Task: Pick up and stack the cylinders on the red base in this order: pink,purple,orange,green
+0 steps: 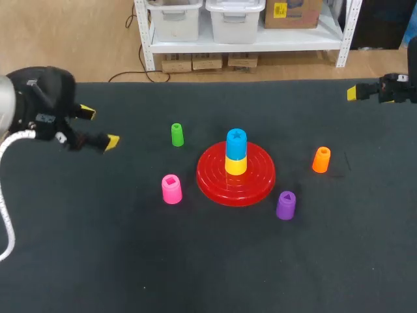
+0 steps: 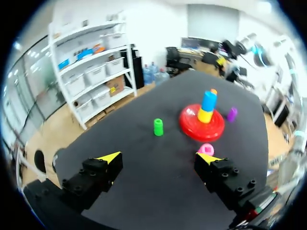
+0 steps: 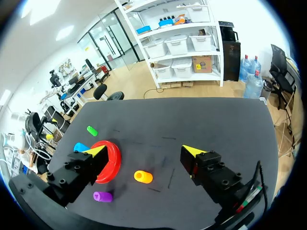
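Note:
The red base (image 1: 236, 175) lies at mid-table with a yellow cylinder (image 1: 236, 164) and a blue one (image 1: 236, 143) stacked on its peg. Around it stand the pink cylinder (image 1: 171, 189), the purple cylinder (image 1: 285, 205), the orange cylinder (image 1: 321, 160) and the green cylinder (image 1: 176, 134). My left gripper (image 1: 98, 126) hovers open at the left, well away from all of them; its wrist view has the green cylinder (image 2: 158, 127) ahead and the pink one (image 2: 206, 149) by a fingertip. My right gripper (image 3: 144, 152) is open at the far right edge, the orange cylinder (image 3: 143, 177) well below and to the left of it.
The dark table mat (image 1: 208, 261) runs wide and bare in front of the base. In the right wrist view the purple cylinder (image 3: 102, 196) and the red base (image 3: 110, 160) sit beside one finger, the green cylinder (image 3: 91, 130) farther off.

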`<action>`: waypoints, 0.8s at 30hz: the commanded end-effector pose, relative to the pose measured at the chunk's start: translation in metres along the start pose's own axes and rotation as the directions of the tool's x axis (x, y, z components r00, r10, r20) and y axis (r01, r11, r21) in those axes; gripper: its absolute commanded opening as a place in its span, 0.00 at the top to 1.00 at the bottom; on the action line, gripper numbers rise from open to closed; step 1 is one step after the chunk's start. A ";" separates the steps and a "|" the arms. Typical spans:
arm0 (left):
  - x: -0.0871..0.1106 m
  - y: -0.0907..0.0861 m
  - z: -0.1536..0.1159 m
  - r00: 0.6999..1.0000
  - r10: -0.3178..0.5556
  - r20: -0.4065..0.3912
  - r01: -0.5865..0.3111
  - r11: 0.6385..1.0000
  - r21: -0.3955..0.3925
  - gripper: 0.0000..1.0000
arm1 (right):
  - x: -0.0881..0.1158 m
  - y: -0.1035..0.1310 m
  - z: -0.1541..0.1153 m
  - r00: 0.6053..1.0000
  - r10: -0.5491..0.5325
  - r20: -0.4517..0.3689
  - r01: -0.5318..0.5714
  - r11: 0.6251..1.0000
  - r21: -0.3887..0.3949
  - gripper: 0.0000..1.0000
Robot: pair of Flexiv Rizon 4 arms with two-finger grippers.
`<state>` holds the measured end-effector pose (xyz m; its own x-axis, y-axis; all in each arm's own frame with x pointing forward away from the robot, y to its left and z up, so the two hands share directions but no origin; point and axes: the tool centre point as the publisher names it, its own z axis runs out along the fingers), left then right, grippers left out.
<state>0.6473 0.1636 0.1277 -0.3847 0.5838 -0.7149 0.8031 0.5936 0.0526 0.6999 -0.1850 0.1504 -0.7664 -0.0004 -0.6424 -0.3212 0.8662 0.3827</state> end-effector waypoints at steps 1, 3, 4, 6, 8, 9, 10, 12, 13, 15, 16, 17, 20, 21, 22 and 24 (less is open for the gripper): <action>0.011 0.001 -0.013 0.977 0.207 0.045 -0.211 0.934 0.286 0.00 | 0.000 0.000 0.000 1.000 0.000 0.000 0.000 1.000 0.000 0.00; 0.014 0.001 -0.013 0.976 0.212 0.041 -0.215 0.936 0.278 0.00 | 0.000 0.000 0.000 1.000 0.000 0.000 0.000 1.000 0.000 0.00; 0.014 0.001 -0.013 0.976 0.212 0.041 -0.215 0.936 0.278 0.00 | 0.000 0.000 0.000 1.000 0.000 0.000 0.000 1.000 0.000 0.00; 0.014 0.001 -0.013 0.976 0.212 0.041 -0.215 0.936 0.278 0.00 | 0.000 0.000 0.000 1.000 0.000 0.000 0.000 1.000 0.000 0.00; 0.014 0.001 -0.013 0.976 0.212 0.041 -0.215 0.936 0.278 0.00 | 0.000 0.000 0.000 1.000 0.000 0.000 0.000 1.000 0.000 0.00; 0.014 0.001 -0.013 0.976 0.212 0.041 -0.215 0.936 0.278 0.00 | 0.000 0.000 0.000 1.000 0.000 0.000 0.000 1.000 0.000 0.00; 0.014 0.001 -0.013 0.976 0.212 0.041 -0.215 0.936 0.278 0.00 | 0.000 0.000 0.000 1.000 0.000 0.000 0.000 1.000 0.000 0.00; 0.014 0.003 -0.012 0.972 0.227 0.060 -0.235 0.925 0.299 0.00 | 0.000 0.000 0.000 1.000 0.000 0.000 0.000 1.000 0.000 0.00; 0.016 0.005 -0.011 0.970 0.234 0.067 -0.243 0.915 0.322 0.00 | 0.000 0.000 0.000 1.000 0.000 0.000 0.000 1.000 0.000 0.00; 0.016 0.012 -0.010 0.971 0.235 0.050 -0.239 0.923 0.303 0.00 | 0.000 0.000 0.000 1.000 0.000 0.000 0.000 1.000 0.000 0.00; 0.015 0.013 -0.012 0.972 0.228 0.066 -0.237 0.918 0.318 0.00 | 0.000 0.000 0.000 1.000 0.000 0.000 0.000 1.000 0.000 0.00; 0.014 0.013 -0.015 0.969 0.234 0.083 -0.248 0.912 0.327 0.00 | 0.000 0.000 0.000 1.000 0.000 0.000 0.000 1.000 0.000 0.00; 0.015 0.012 -0.018 0.968 0.242 0.070 -0.251 0.928 0.273 0.00 | 0.000 0.000 0.000 1.000 0.000 0.000 0.000 1.000 0.000 0.00; 0.015 0.006 -0.022 0.952 0.294 0.085 -0.306 0.921 0.240 0.00 | 0.000 0.000 0.000 1.000 0.000 0.000 0.000 1.000 0.000 0.00; 0.015 0.001 -0.027 0.942 0.319 0.105 -0.335 0.913 0.233 0.00 | 0.000 0.000 0.000 1.000 0.000 0.000 0.000 1.000 0.000 0.00; 0.016 -0.006 -0.032 0.945 0.311 0.105 -0.327 0.915 0.238 0.00 | 0.000 0.000 0.000 1.000 0.000 0.000 0.000 1.000 0.000 0.00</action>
<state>0.6407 0.1849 0.1323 -0.0733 0.6874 -0.7226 0.9803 0.1829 0.0746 0.6999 -0.1846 0.1504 -0.7664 -0.0011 -0.6424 -0.3217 0.8662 0.3824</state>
